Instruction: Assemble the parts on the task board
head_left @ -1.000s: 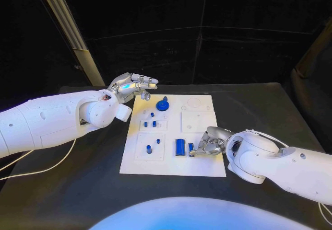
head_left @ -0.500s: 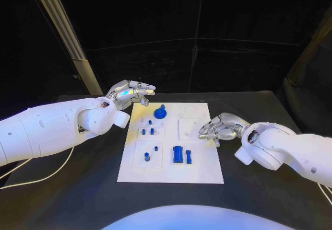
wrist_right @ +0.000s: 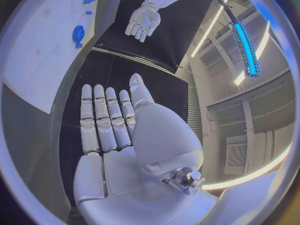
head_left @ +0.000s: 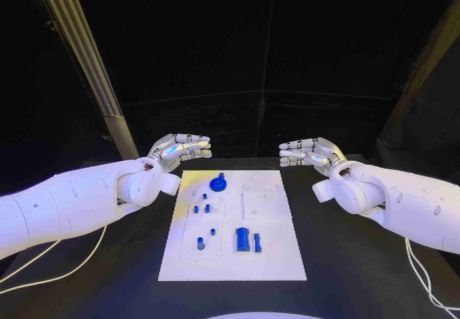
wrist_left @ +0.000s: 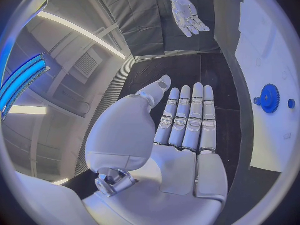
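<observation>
No readable text, no labels or numbers (task board (head_left: 268,219) bare white), nothing legible

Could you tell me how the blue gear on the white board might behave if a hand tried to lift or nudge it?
The blue gear looks rigid and probably light. Its toothed rim should give fingers some purchase. It seems to sit flat on the board with a smaller blue part beside it, so it would likely slide rather than tip.

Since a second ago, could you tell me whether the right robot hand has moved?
Yes. The right robot hand has left the task board's near right edge and now hangs open beyond its far end.
</observation>
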Motion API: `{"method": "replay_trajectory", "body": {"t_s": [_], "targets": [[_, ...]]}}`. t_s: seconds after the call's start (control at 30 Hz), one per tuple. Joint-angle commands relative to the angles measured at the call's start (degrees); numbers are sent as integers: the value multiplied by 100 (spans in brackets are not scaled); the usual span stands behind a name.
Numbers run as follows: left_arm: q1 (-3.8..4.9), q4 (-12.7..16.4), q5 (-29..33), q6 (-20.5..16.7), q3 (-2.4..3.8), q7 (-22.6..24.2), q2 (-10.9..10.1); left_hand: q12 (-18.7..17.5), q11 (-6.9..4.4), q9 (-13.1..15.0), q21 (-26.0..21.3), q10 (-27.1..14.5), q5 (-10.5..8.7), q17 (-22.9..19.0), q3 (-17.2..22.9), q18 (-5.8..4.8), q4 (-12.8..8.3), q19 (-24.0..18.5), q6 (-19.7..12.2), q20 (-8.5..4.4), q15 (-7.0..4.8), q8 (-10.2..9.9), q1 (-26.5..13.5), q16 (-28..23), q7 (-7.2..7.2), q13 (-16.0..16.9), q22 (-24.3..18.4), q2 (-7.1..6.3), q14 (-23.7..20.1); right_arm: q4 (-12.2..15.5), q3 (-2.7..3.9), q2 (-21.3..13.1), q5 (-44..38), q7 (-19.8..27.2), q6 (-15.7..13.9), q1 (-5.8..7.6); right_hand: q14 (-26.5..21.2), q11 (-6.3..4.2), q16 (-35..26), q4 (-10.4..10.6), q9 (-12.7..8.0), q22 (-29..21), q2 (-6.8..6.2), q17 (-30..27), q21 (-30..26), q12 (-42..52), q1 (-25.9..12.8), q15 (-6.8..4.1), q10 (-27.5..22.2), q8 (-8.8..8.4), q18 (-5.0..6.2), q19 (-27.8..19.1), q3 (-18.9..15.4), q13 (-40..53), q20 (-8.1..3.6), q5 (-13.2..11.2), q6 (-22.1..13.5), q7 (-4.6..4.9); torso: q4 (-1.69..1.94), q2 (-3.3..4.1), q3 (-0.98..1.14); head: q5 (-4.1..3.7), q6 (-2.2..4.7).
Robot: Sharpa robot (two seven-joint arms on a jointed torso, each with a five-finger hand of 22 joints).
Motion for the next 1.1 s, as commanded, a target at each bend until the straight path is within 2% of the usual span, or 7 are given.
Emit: {"method": "replay_trajectory", "body": {"t_s": [0.03, 0.1, 0.13, 0.53, 0.57, 0.63, 1.1], "targets": [[-35, -164, 315, -141, 3, 344, 89, -73, -1, -40, -160, 4, 10, -142, -58, 43, -3, 58, -36, 79, 19, -4, 44, -212, 6, -9, -192, 61, 45, -223, 17, 140, 548, 589, 318, 11, 68, 17, -69, -196, -159, -217, 83, -184, -191, -13, -160, 14, -3, 5, 35, 44, -17, -186, 50, -48, 37, 33, 7, -76, 16, 5, 79], [-65, -266, 359, -193, 3, 384, 155, -97, 2, -56, -204, 18, 9, -190, -69, 47, 0, 101, -28, 85, 21, -1, 59, -280, 8, -9, -260, 76, 83, -366, 23, 236, 562, 634, 358, 12, 97, 28, -68, -312, -241, -325, 142, -276, -249, -15, -229, 23, 14, 6, 34, 96, -15, -248, 52, -61, 62, 43, 13, -76, 21, -13, 96], [-63, -212, 108, -55, -3, 84, 127, -432, -193, -229, -623, -1744, -269, -479, -687, -304, 228, -1236, -1756, -313, -154, -395, -2088, -586, -242, -363, -966, 368, -1607, -300, 15, 200, 224, 224, 98, 0, -1765, -212, -422, 65, -446, -910, -116, -768, -623, -373, -2517, -170, -1794, -360, -308, -1486, 382, -616, -342, -225, -1642, -232, 3, -47, 8, -1, 73], [-267, 309, -27, -962, 219, 209, 65, -742, -645, -644, -996, -3171, -269, -749, -1229, -457, 764, -2289, -3212, -638, -595, -395, -3826, -885, -807, -363, -1591, 368, -2944, 337, 79, 49, 577, 513, -809, -146, -3220, -705, -422, 328, -983, -1442, -312, -768, -623, -373, -4451, -638, -3243, -360, -470, -2713, 688, -616, -673, -650, -2985, -434, 386, -22, 73, -202, 467], [-318, 441, -61, -1190, 274, 240, 50, -776, -645, -644, -1039, -3342, -269, -778, -1292, -513, 764, -2417, -3382, -677, -595, -395, -4035, -915, -807, -363, -1659, 368, -3108, 498, 96, 10, 666, 586, -1039, -183, -3368, -705, -422, 359, -983, -1490, -721, -768, -623, -373, -4636, -638, -3388, -360, -478, -2840, 720, -616, -704, -650, -3120, -841, 431, -19, 80, -226, 514], [-396, 640, -113, -1538, 359, 288, 26, -810, -645, -644, -1077, -3509, -269, -1188, -1349, -517, 764, -2543, -3549, -715, -595, -395, -4238, -939, -807, -363, -1726, 368, -3265, 741, 120, -47, 801, 696, -1385, -239, -3583, -705, -422, 403, -983, -1559, -721, -768, -623, -373, -4902, -638, -3597, -360, -532, -3021, 763, -616, -752, -650, -3314, -841, 472, -17, 87, -247, 555], [-865, 1837, -423, -3621, 868, 575, -116, -1269, -645, -644, -1632, -4514, -269, -1188, -1703, -1013, 764, -3297, -4553, -1240, -595, -395, -5467, -1347, -807, -363, -2133, 368, -4227, 1884, 235, -319, 1435, 1215, -3013, -500, -4636, -705, -422, 868, -983, -1902, -721, -768, -623, -373, -6230, -638, -4628, -360, -1027, -3910, 1306, -616, -1281, -650, -4278, -841, 492, -15, 91, -258, 576]]}}
